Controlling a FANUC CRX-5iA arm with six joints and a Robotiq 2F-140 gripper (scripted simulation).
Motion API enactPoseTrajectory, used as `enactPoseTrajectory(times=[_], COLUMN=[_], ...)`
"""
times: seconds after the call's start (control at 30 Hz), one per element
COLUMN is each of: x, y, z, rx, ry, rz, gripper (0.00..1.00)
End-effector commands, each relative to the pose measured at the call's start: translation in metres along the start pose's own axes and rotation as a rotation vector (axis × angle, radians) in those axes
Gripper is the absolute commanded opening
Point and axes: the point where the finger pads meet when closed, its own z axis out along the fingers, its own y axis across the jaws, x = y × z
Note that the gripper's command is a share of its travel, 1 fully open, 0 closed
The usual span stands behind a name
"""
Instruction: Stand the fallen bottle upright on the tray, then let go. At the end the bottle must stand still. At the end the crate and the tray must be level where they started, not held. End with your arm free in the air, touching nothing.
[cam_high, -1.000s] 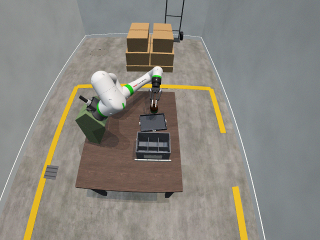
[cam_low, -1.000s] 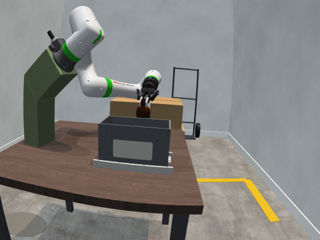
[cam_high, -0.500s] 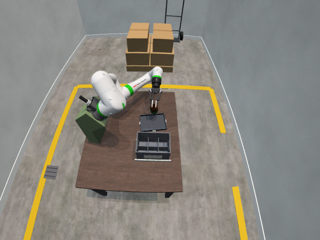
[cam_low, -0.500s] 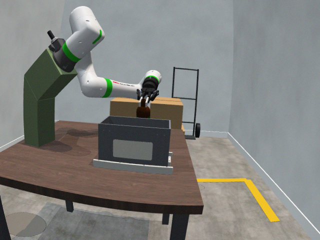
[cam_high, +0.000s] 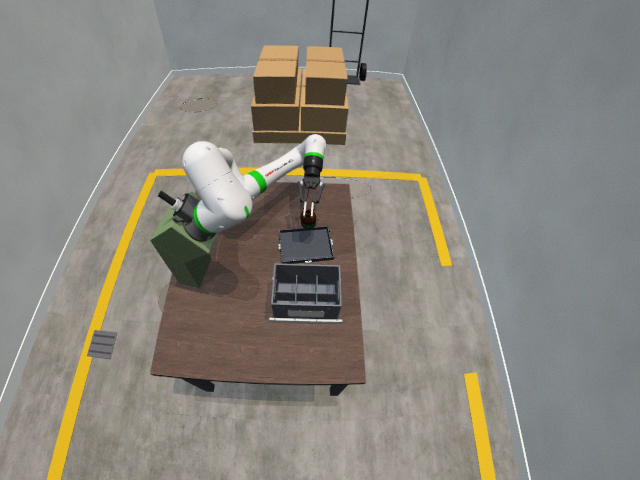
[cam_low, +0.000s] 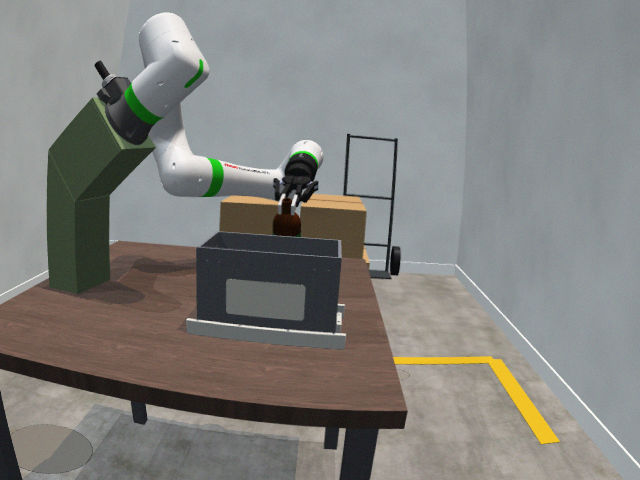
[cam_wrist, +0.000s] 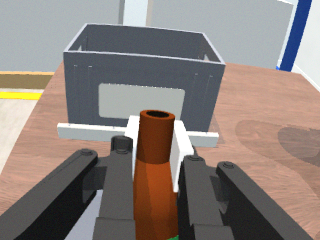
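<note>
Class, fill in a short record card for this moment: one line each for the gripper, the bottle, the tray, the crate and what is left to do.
gripper: black two-finger gripper shut on the bottle's neck
bottle: brown glass bottle, held mouth up, by the tray's far edge
tray: flat dark grey tray on the brown wooden table, nothing standing on it
crate: dark grey divided crate, next to the tray, untouched
remaining: set the bottle on the tray, release

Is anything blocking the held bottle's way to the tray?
Nothing visible. The tool grips the bottle by its neck beside the tray's far edge; the crate stands beyond the tray.
</note>
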Motion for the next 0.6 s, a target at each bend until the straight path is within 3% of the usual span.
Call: enactPoseTrajectory(times=[0.0,0.57], x=[0.001,0.007], y=[0.0,-0.004], z=[0.001,0.018], rx=[0.0,0.0], ry=[0.0,0.0], rz=[0.0,0.0], gripper=[0.0,0.0])
